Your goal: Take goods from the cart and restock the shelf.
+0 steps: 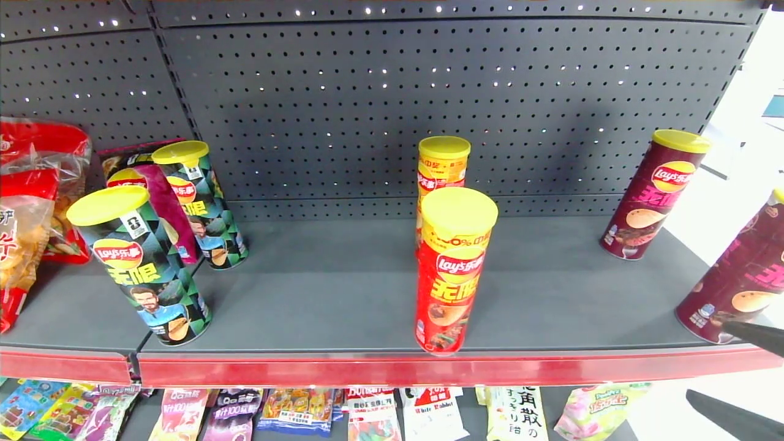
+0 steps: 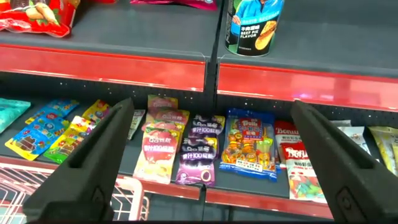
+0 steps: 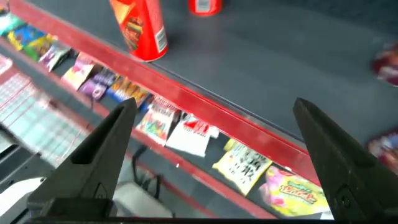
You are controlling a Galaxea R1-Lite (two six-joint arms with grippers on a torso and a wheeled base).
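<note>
On the grey shelf board [image 1: 343,288] stand several chip cans with yellow lids. Two red cans are in the middle, the front one [image 1: 452,269] near the red edge strip and also seen in the right wrist view [image 3: 140,25]. Two maroon cans are at the right, one at the back [image 1: 655,196] and one at the front [image 1: 738,282]. My right gripper [image 1: 735,375] is open just below and in front of the front maroon can, holding nothing. My left gripper [image 2: 211,168] hangs open and empty before the lower shelf, under a green-black can [image 2: 255,25].
Two green-black cans [image 1: 144,263] and a maroon bag [image 1: 162,196] stand at the shelf's left, with red snack bags [image 1: 30,202] beyond. Snack packets [image 1: 367,413] fill the lower shelf. The cart's wire grid [image 3: 31,118] lies below it. Bare board lies between the can groups.
</note>
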